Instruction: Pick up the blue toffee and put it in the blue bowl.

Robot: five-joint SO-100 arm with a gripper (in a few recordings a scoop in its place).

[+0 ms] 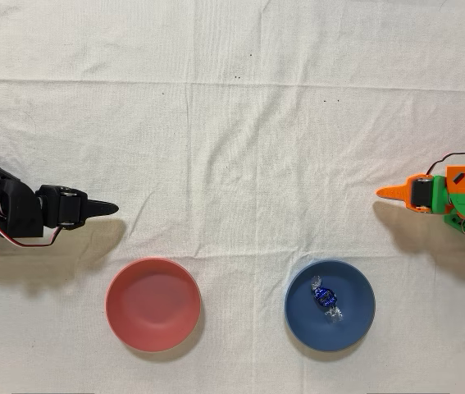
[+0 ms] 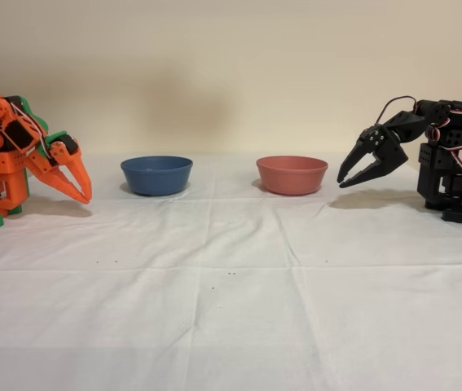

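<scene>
Claw (image 2: 82,189) nearly closed, holding nothing, beside blue bowl (image 2: 156,174) with blue toffee (image 1: 325,296); no legible writing.

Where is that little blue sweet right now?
In the overhead view the blue toffee lies inside the blue bowl, at the lower right, with the pink-red bowl to its left.

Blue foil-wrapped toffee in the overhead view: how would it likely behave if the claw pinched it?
The small round blue foil toffee probably feels light. Its shiny wrapper looks slippery, and the clear twisted ends would likely crumple. In the round matte dark-blue bowl, it may roll.
</scene>
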